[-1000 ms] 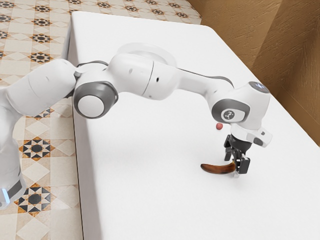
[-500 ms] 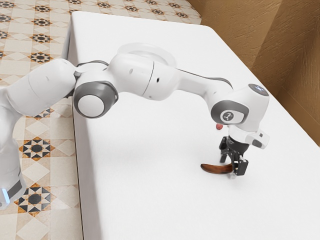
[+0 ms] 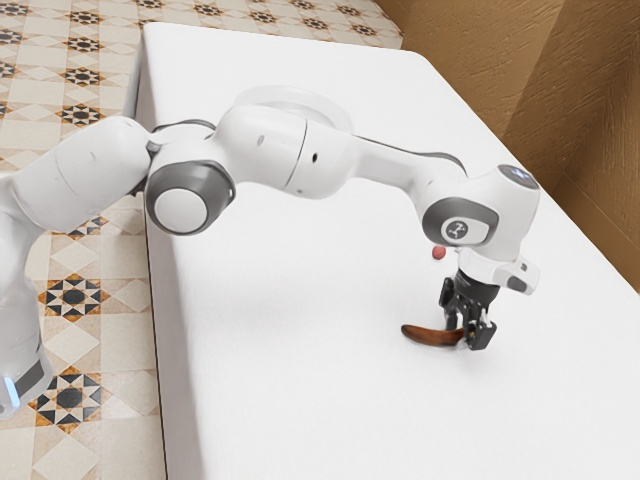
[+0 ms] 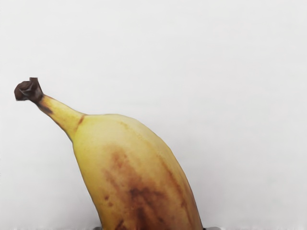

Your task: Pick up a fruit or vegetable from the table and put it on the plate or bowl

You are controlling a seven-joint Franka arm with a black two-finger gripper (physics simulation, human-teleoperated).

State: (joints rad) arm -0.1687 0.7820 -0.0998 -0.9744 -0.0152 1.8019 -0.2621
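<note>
A brown-spotted yellow banana (image 3: 430, 336) lies on the white table (image 3: 300, 350), right of centre in the exterior view. My gripper (image 3: 466, 332) points straight down over the banana's right end, one finger on each side, and is shut on it. In the wrist view the banana (image 4: 129, 167) sits just under my hand, its dark stem tip (image 4: 28, 90) pointing away. A white plate (image 3: 262, 96) rests farther back on the table, mostly hidden behind my upper arm.
A small red round fruit (image 3: 437, 253) lies on the table just behind my wrist. The table's left edge drops to a patterned tile floor (image 3: 70, 300). Brown walls (image 3: 560, 90) stand beyond the table's right side.
My fingers have drawn closer together around the banana's end, and my hand has shifted slightly left. The banana has stayed where it was on the table.
</note>
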